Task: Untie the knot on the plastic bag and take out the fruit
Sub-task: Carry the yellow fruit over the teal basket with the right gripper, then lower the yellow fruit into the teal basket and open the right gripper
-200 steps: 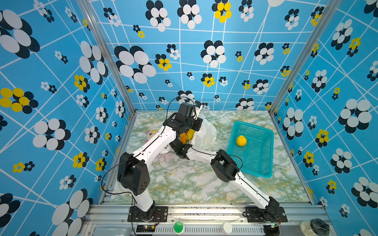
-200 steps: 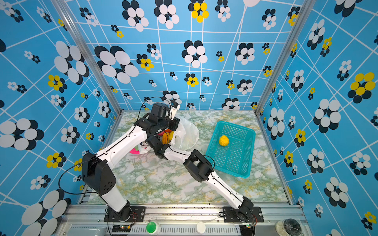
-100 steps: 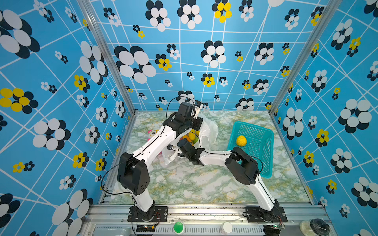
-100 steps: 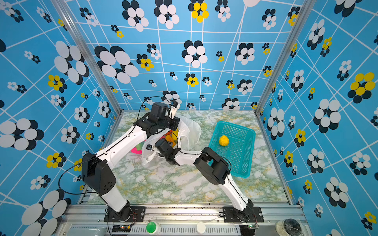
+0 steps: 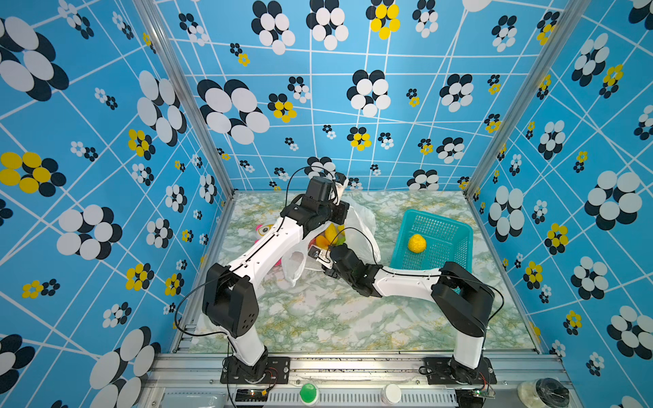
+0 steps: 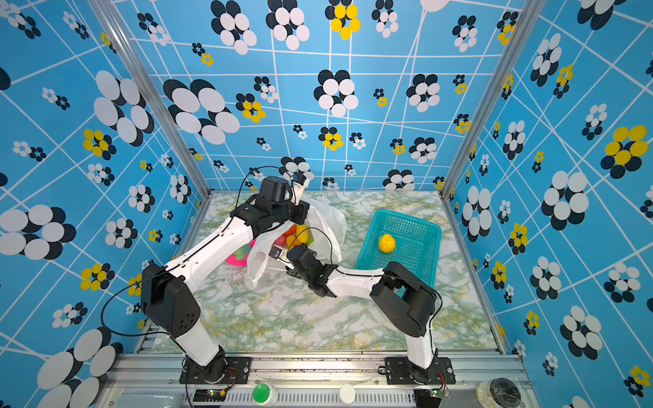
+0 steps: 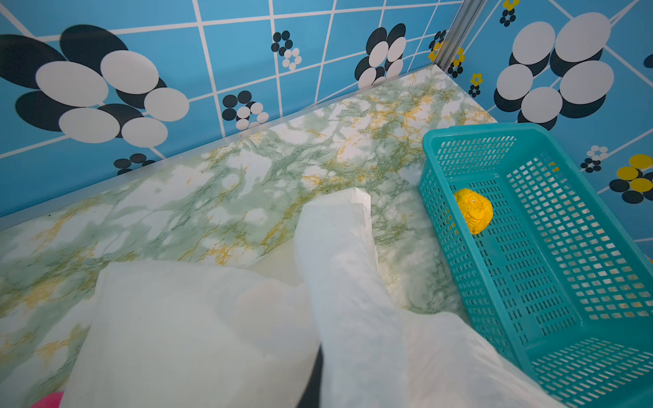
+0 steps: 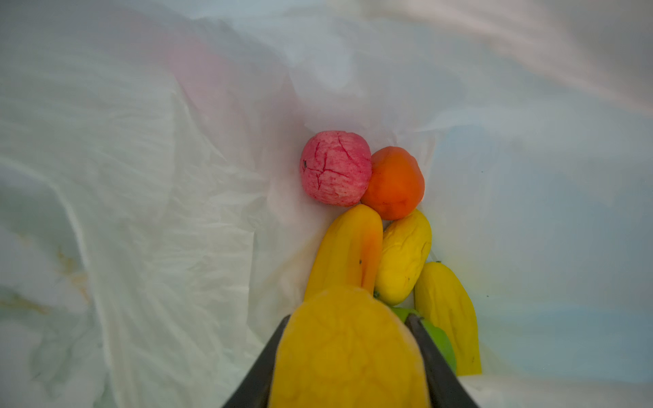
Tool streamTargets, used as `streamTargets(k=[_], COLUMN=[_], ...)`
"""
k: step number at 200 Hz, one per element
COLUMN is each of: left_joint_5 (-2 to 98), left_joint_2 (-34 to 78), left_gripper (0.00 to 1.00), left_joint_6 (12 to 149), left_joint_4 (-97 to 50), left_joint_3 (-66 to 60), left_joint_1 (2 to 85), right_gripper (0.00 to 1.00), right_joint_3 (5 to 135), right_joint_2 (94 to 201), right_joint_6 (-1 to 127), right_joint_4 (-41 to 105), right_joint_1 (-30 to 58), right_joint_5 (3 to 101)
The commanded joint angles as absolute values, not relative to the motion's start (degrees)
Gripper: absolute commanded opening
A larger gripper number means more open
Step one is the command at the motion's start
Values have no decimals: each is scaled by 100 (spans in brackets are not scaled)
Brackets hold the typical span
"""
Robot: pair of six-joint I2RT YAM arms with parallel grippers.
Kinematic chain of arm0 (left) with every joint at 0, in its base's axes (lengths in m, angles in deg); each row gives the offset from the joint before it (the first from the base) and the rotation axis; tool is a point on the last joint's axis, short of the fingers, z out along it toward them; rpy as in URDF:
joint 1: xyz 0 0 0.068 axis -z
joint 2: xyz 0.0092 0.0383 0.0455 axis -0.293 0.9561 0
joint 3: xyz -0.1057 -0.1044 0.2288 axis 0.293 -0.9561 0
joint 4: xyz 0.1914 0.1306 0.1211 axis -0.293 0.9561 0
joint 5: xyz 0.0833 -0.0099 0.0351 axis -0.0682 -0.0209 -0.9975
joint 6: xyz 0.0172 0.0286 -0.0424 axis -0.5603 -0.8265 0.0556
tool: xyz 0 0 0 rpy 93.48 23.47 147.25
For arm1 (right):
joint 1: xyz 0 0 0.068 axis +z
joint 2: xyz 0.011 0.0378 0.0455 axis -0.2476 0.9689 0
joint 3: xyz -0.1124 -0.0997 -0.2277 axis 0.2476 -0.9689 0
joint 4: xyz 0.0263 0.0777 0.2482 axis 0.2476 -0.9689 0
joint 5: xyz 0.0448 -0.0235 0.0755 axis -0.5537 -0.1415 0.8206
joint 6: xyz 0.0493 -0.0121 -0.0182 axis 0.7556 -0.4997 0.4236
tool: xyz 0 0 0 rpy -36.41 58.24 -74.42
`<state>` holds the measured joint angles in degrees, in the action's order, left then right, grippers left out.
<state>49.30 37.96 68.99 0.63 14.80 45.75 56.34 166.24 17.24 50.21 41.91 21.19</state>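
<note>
The white plastic bag (image 5: pixel 362 226) (image 6: pixel 330 226) lies open at the back of the table. My left gripper (image 5: pixel 340 187) is shut on one handle strip (image 7: pixel 335 254) and holds it up; the film hides its jaws in the left wrist view. My right gripper (image 8: pixel 348 339) is inside the bag, shut on a round yellow-orange fruit (image 8: pixel 348 356). Beyond it lie a pink-red fruit (image 8: pixel 334 167), an orange one (image 8: pixel 394 182), oblong yellow ones (image 8: pixel 348 250) and a green one (image 8: pixel 440 339). The fruit (image 5: pixel 330 235) (image 6: pixel 298 233) shows in the bag's mouth in both top views. The knot is out of view.
A teal basket (image 5: pixel 456 224) (image 6: pixel 406 215) (image 7: pixel 530 132) stands right of the bag with one yellow fruit (image 5: pixel 417 243) (image 6: pixel 387 243) (image 7: pixel 473 210) in it. A plush toy (image 5: pixel 263 231) (image 6: pixel 240 258) lies left of the bag, under my left arm. Walls enclose three sides.
My right arm's elbow has swung right toward the basket while its gripper stayed in the bag's mouth. The bag's near flap now hangs out further. The left arm has not moved.
</note>
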Motion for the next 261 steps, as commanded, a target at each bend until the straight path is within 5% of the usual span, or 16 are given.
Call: streamTargets(k=[1, 73, 130, 175, 217, 261], left_joint_5=[4895, 4953, 5024, 5029, 5054, 5083], left_joint_2=[3825, 3871, 3787, 3809, 3669, 3703], left_gripper=[0, 0, 0, 0, 0, 0], left_joint_6=[6973, 6990, 7017, 7004, 7017, 6982], left_joint_4=[-14, -2, -36, 1, -83, -66], left_joint_3=[1619, 1660, 1594, 1602, 1467, 1498], left_joint_1=[4513, 4516, 4516, 4516, 4516, 4516], right_gripper=[0, 0, 1, 0, 7, 3], right_joint_3=[5182, 3037, 2285, 2575, 2736, 3237], right_joint_2=[15995, 13136, 11881, 11958, 12491, 13799], right_joint_6=[2157, 2959, 4659, 6575, 7973, 8446], right_joint_4=[5197, 6638, 6442, 4789, 3750, 3557], right_joint_1=[4238, 4156, 2836, 1645, 497, -121], right_joint_5=[2170, 1136, 539, -572, -461, 371])
